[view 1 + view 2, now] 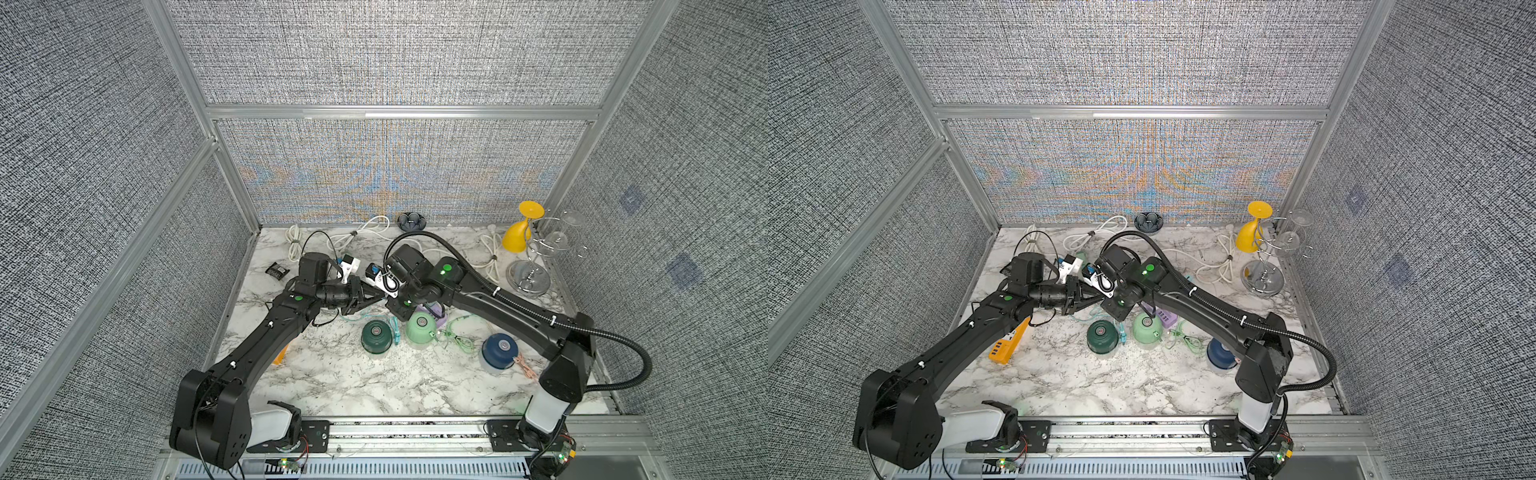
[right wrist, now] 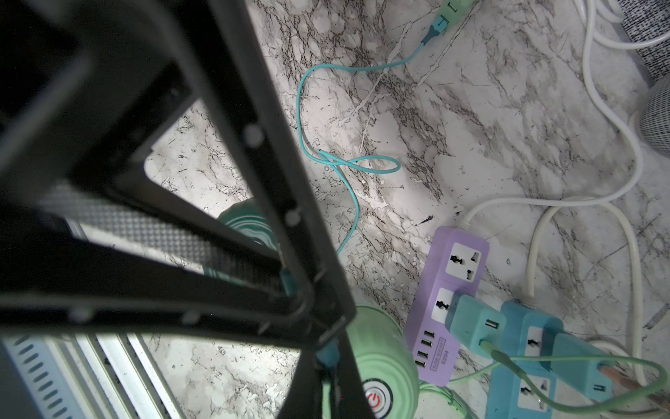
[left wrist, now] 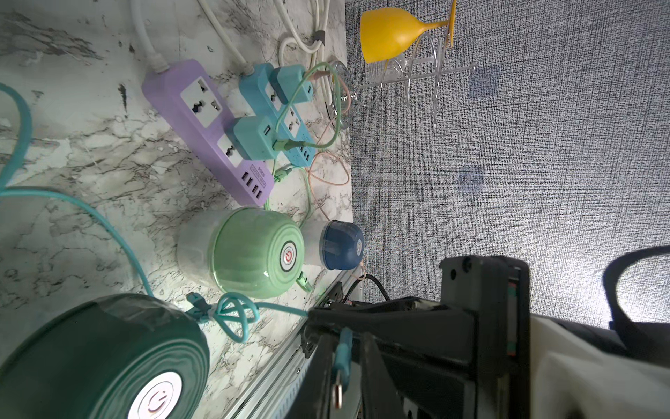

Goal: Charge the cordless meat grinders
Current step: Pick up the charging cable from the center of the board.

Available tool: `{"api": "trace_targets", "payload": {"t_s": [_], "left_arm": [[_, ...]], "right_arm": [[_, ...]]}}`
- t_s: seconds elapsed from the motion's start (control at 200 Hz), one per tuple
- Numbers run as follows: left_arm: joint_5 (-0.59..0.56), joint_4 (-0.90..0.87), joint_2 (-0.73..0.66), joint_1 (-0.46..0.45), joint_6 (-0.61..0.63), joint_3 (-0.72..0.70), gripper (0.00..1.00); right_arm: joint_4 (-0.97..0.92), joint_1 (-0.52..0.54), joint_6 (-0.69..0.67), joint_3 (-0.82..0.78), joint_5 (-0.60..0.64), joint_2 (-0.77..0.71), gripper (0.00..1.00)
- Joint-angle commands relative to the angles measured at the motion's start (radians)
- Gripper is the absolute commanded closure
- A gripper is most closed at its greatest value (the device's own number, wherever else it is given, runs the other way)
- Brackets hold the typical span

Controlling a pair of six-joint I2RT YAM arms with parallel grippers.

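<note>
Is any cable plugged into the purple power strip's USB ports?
No, the four USB ports on the purple power strip all sit empty.

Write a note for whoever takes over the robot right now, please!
Right gripper: shut on the teal cable.
Left gripper: that cable's plug sits between its fingers; grip unclear.
Things: dark green grinder, mint green grinder and navy grinder stand in a row mid-table.
Done: green cable looks plugged into the mint one. Pink cable reaches the navy one; connection unclear.
Left: probably plug the teal cable into the dark green grinder.
</note>
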Motion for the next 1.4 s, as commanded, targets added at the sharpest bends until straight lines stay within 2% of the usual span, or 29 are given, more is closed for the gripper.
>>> {"api": "trace_targets", "payload": {"t_s": [0.0, 0.15, 0.28, 0.325, 0.4, 0.445, 0.5, 0.6, 0.76, 0.936, 1.106, 1.396], "left_arm": [[0.018, -0.004, 0.002, -0.001, 0.017, -0.005, 0.88], [0.028, 0.0, 0.01, -0.001, 0.019, -0.005, 1.0], [0.039, -0.008, 0.016, -0.002, 0.024, 0.002, 1.0], [0.045, -0.012, 0.017, -0.001, 0.029, 0.004, 1.0], [0.055, -0.021, 0.017, -0.001, 0.037, 0.004, 1.0], [0.06, -0.027, 0.014, -0.001, 0.04, 0.003, 1.0], [0.068, -0.031, 0.015, 0.0, 0.043, 0.001, 1.0], [0.084, -0.037, 0.013, 0.0, 0.045, -0.001, 1.0], [0.09, -0.044, 0.002, 0.0, 0.047, -0.003, 1.0], [0.097, -0.049, -0.007, 0.0, 0.048, -0.006, 1.0], [0.099, -0.05, -0.013, 0.0, 0.048, -0.01, 1.0], [0.102, -0.049, -0.009, 0.0, 0.045, -0.01, 1.0]], "right_arm": [[0.01, 0.001, 0.006, 0.015, 0.004, 0.002, 1.0], [-0.004, 0.001, -0.009, 0.014, -0.013, 0.0, 1.0], [0.014, 0.0, -0.036, -0.054, -0.004, -0.053, 0.53], [0.032, -0.005, -0.045, -0.094, -0.004, -0.081, 0.46], [0.059, -0.014, -0.058, -0.147, -0.01, -0.128, 0.41], [0.068, -0.019, -0.066, -0.168, -0.019, -0.148, 0.42], [0.077, -0.023, -0.072, -0.176, -0.033, -0.161, 0.51], [0.083, -0.028, -0.079, -0.164, -0.081, -0.158, 0.61], [0.093, -0.027, -0.076, -0.121, -0.136, -0.114, 0.6], [0.089, -0.028, -0.077, -0.076, -0.14, -0.069, 0.61], [0.088, -0.028, -0.08, -0.056, -0.137, -0.053, 0.67], [0.085, -0.028, -0.086, -0.051, -0.149, -0.05, 0.86]]}}
